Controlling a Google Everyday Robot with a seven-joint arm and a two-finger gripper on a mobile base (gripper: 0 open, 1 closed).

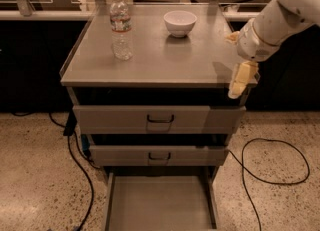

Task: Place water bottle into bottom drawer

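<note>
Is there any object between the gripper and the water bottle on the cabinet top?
Nothing visible blocks it. The gripper hangs at the right front edge of the cabinet top; the water bottle stands upright at the left. The white bowl sits further back, off the straight line between them.
</note>
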